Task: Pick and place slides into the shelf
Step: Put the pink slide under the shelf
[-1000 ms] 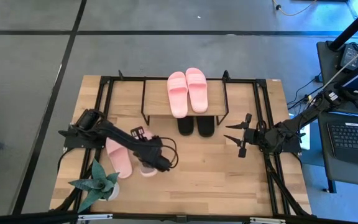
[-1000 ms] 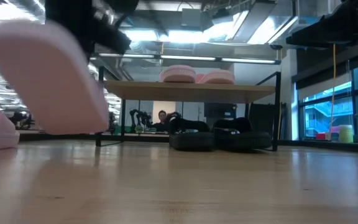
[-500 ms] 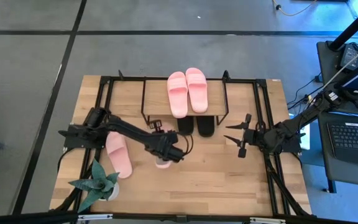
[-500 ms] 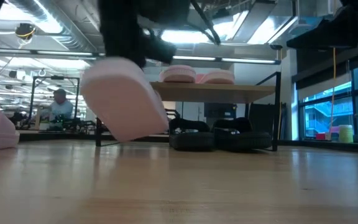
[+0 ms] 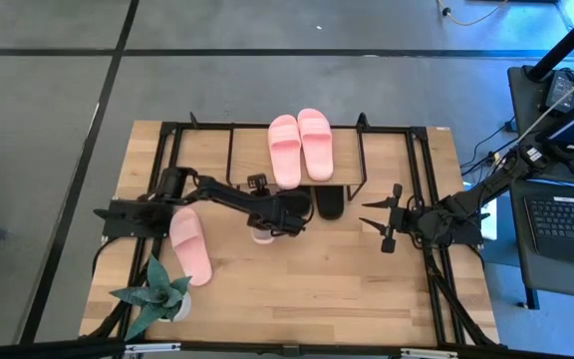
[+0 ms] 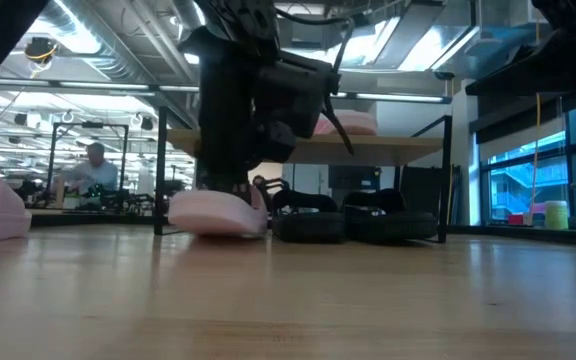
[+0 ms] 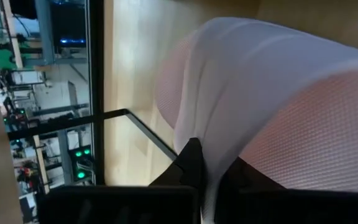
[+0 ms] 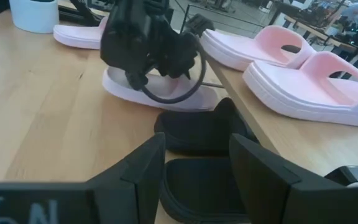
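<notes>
My left gripper (image 5: 270, 219) is shut on a light pink slide (image 5: 260, 235) in front of the shelf's (image 5: 247, 150) lower level. In the low view that slide (image 6: 218, 212) lies sole down on the table. Its mate (image 5: 190, 245) lies flat on the table's left side. Another pink pair (image 5: 301, 146) rests on the shelf's wooden top. The black pair (image 8: 199, 130) sits under the shelf, and the left arm partly covers it from above. My right gripper (image 5: 383, 217) hangs open to the right of the shelf, touching nothing. My left gripper holds the pink slide by its wide strap (image 7: 253, 87), coming from above and pointing down. One dark finger (image 7: 191, 163) lies against the strap's edge; the other finger shows on the strap's other side. The slide rests with its sole (image 6: 213, 222) on the table.
A potted plant (image 5: 153, 295) stands at the table's near left corner. Black metal frame rails (image 5: 430, 199) run along both sides of the table. Bare wood (image 5: 327, 289) lies between the shelf and the near edge. A person shows in the room beyond, in the low view.
My left gripper has carried the pink slide from the table's near left toward the far right, up to the shelf's front, and lowered it. The slide hung tilted in the air a second ago and now lies sole down on the table.
</notes>
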`<action>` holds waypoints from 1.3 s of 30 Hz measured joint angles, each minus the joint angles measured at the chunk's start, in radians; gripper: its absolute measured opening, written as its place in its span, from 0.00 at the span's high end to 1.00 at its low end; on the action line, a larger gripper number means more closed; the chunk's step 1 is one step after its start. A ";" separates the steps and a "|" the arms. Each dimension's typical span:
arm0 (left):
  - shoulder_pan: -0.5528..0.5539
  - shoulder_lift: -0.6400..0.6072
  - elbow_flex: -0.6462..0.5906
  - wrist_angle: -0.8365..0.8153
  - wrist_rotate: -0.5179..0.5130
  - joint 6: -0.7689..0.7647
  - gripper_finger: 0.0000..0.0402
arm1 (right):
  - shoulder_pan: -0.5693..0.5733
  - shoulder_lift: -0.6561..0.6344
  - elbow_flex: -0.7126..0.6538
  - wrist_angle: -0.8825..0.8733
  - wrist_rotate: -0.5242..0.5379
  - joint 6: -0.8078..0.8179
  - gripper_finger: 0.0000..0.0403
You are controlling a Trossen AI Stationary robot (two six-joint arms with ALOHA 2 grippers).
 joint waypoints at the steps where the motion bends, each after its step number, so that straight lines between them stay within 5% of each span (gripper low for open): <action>1: 0.004 0.000 0.000 0.004 -0.005 -0.001 1.00 | 0.000 0.000 0.000 0.000 0.000 0.000 0.55; 6: 0.019 0.001 0.000 0.032 -0.064 -0.002 0.99 | 0.000 0.000 0.000 -0.001 0.000 -0.001 0.55; 20: 0.016 0.000 0.000 0.045 -0.013 -0.023 0.84 | 0.000 0.000 0.000 -0.002 0.001 0.001 0.55; 33: -0.001 -0.028 0.020 0.009 -0.017 -0.037 0.61 | 0.000 0.000 0.000 -0.002 0.001 0.001 0.55; 39: -0.034 -0.093 0.052 -0.026 0.099 -0.032 0.61 | 0.000 -0.001 0.000 -0.006 0.002 0.032 0.55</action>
